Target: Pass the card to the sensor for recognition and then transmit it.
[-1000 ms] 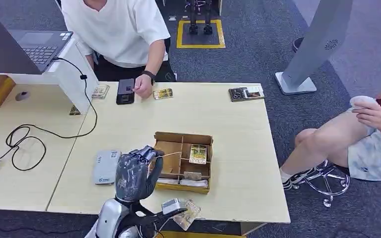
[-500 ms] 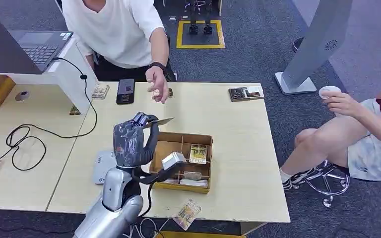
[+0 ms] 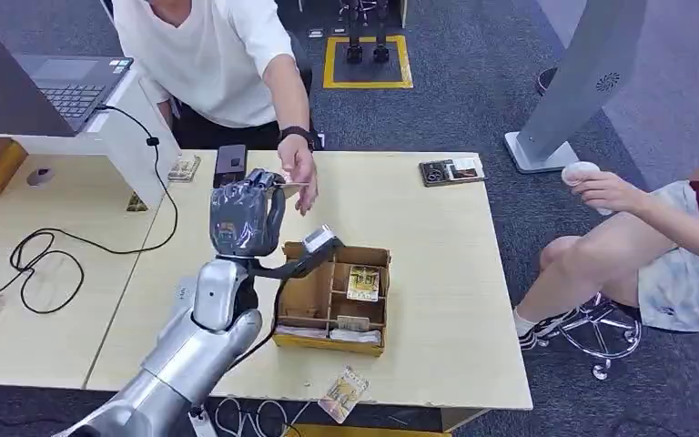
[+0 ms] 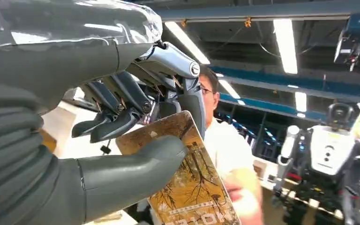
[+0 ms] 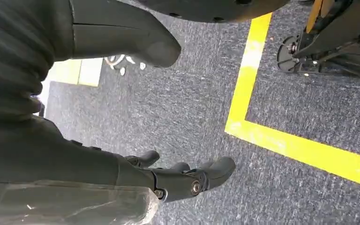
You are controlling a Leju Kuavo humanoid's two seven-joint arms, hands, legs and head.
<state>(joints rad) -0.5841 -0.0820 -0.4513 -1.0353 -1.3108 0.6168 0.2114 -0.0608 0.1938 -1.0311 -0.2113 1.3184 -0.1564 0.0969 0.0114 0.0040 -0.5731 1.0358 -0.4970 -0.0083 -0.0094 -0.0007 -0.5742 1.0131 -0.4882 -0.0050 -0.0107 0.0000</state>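
Note:
My left hand (image 3: pixel 241 218) is raised over the far half of the table and pinches a yellow-brown card (image 3: pixel 291 186) between thumb and fingers. The left wrist view shows the card (image 4: pixel 187 187) close up under my thumb (image 4: pixel 122 180), with a tree print on it. A person in a white shirt stands across the table, and their hand (image 3: pixel 302 177) reaches to the card's far end. My right hand (image 5: pixel 168 180) hangs over the carpet with its fingers apart and nothing in it. My forearm hides most of the grey-white reader (image 3: pixel 180 296).
A cardboard box (image 3: pixel 332 305) with compartments holds more cards beside my arm. A black phone (image 3: pixel 229 164), a small card stack (image 3: pixel 185 168) and a dark tray (image 3: pixel 452 170) lie along the far edge. A laptop (image 3: pixel 73 86) and cables (image 3: pixel 45 255) are at left. A seated person (image 3: pixel 655 237) is at right.
My left hand has risen from near the box's front and carried the card toward the far edge. The person's hand left the table and came to meet the card.

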